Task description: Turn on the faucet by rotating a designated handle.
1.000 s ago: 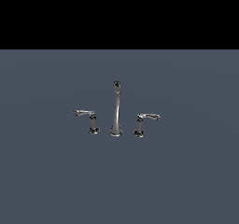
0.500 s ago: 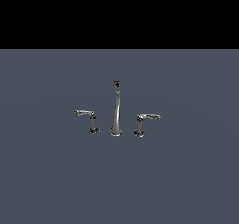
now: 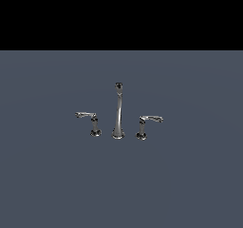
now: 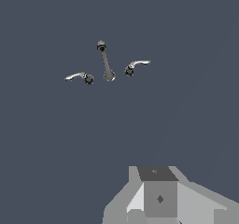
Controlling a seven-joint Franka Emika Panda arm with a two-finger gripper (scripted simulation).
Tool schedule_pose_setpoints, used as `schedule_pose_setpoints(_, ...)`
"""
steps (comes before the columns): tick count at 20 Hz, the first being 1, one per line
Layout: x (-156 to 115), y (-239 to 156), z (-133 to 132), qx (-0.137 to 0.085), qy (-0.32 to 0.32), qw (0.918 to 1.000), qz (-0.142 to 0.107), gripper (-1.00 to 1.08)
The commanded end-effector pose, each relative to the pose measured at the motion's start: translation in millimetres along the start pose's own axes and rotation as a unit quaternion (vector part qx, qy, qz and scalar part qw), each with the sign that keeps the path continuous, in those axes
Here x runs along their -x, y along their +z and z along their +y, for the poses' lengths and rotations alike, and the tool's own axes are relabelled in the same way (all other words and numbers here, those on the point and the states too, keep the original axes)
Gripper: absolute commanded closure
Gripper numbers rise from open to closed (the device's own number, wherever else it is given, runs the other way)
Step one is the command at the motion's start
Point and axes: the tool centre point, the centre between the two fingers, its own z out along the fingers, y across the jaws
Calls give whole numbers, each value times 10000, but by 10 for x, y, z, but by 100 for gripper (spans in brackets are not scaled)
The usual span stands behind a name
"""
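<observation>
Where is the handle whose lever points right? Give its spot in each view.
Exterior view: the handle stands on the exterior view's right of the spout, lever pointing away from it.
Wrist view: the handle stands beside the spout, far ahead of the gripper.
Shared landmark: the spout between both handles.

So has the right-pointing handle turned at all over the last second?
No. In the exterior view the handle keeps its lever pointing to that view's right, placed as before beside the spout.

No readable text, no labels (anywhere)
</observation>
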Motion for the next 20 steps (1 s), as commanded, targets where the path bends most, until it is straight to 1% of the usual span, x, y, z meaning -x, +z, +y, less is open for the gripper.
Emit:
schedule_pose_setpoints(1,-104,170,-51,-7,335,9994,0,108)
schedule_pose_setpoints(5,-286,443,-120,-17,878,9961,2,108)
schedule_pose_setpoints(10,-526,787,-179,-30,1556,9878,5,108)
schedule_pose_setpoints(15,-774,1129,-205,-44,2223,9750,7,108)
schedule_pose_setpoints(20,-1021,1464,-199,-56,2869,9579,10,108)
